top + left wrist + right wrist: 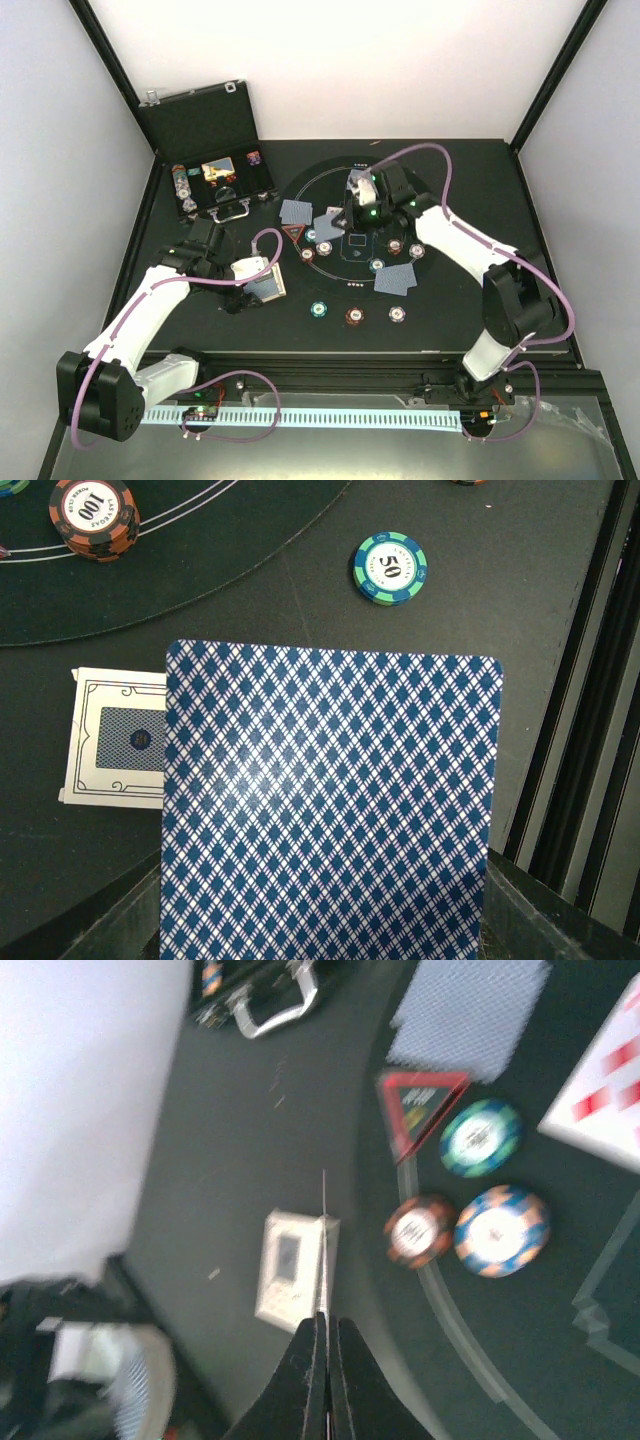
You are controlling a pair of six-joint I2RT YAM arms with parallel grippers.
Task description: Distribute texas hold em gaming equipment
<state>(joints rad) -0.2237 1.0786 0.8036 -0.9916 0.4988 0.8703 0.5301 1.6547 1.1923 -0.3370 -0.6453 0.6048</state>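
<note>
Black table [450, 335]: round mat [320, 190], open case [200, 120], card box [115, 740], teal chip [390, 568].

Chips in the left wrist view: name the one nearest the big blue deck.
The teal chip marked 50, just beyond the deck; the brown 100 chip lies farther away, on the mat.

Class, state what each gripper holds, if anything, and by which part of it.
Left gripper: a blue diamond-patterned deck of cards, held by its near end. Right gripper: a thin card seen edge-on, pinched at its near end.
</note>
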